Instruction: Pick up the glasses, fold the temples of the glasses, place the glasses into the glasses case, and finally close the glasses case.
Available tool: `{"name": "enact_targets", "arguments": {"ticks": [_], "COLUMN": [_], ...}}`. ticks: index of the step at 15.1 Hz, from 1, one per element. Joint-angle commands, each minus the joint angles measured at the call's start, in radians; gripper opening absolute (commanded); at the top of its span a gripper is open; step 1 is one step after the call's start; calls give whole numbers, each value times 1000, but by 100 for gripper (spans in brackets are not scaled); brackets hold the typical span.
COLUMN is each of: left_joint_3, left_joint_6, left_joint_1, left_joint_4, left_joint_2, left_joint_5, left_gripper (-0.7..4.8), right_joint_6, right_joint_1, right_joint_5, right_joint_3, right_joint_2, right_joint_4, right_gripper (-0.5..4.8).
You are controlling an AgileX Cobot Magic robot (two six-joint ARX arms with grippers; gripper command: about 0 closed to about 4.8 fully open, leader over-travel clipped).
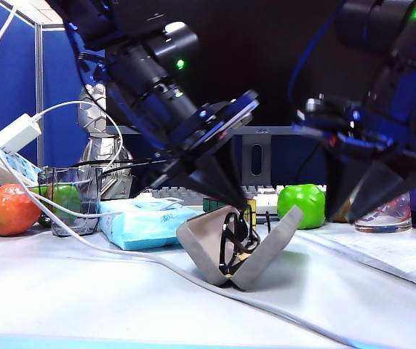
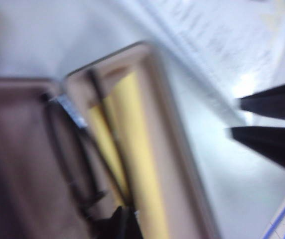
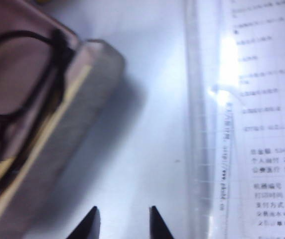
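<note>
The left gripper (image 1: 226, 196), jaws pressed together, hangs just above the grey-beige felt-like clamshell glasses case (image 1: 266, 251), which stands open in a V on the white table (image 1: 84, 305). The black thick-rimmed glasses (image 1: 231, 236) sit upright inside. The right gripper (image 1: 361, 200), jaws spread and empty, hovers to the case's right, above printed paper (image 3: 262, 124). A light-blue tissue pack (image 1: 142, 222) and green apple (image 1: 302, 203) lie behind.

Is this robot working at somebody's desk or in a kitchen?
Most likely an office desk, not a kitchen. A keyboard and a monitor stand sit behind the glasses case, a power strip lies at the left, and a printed paper at the right.
</note>
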State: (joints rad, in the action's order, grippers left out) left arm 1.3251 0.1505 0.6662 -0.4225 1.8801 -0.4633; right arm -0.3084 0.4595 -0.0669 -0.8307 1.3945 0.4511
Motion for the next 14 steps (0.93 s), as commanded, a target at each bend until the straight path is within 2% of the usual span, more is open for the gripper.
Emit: {"name": "enact_targets", "arguments": {"ticks": [1,4,5,6,7,9,12,14], "left_joint_3": [4,5,6,6,6,6,6,6], "left_joint_6": [2,57,98,106,112,119,119,119], "left_joint_1": [15,17,17,17,17,20,33,40], "left_joint_4": [11,6,-16,-24,-28,-27,-11,29], "left_joint_2": [-3,-12,-21,-23,-22,-6,23,32], "left_joint_5": [8,61,140,165,188,197,197,180], "left_gripper": [-6,-6,-6,-6,-6,-6,-6,-6], "right_joint_6": [23,34,42,55,67,129,215,230], "right_joint_1": [0,0,0,0,0,0,0,0], "right_joint_5": [21,47,47,47,46,42,36,-18], "right_joint_3": [-4,-4,-4,-4,-4,-4,-4,-4], "right_joint_2": [10,10,10,10,10,10,24,61], "right_joint_4": [-2,-2,-2,-2,-3,-6,-18,-39], "right_gripper": [134,134,130,103,103,87,-1,-1]}}
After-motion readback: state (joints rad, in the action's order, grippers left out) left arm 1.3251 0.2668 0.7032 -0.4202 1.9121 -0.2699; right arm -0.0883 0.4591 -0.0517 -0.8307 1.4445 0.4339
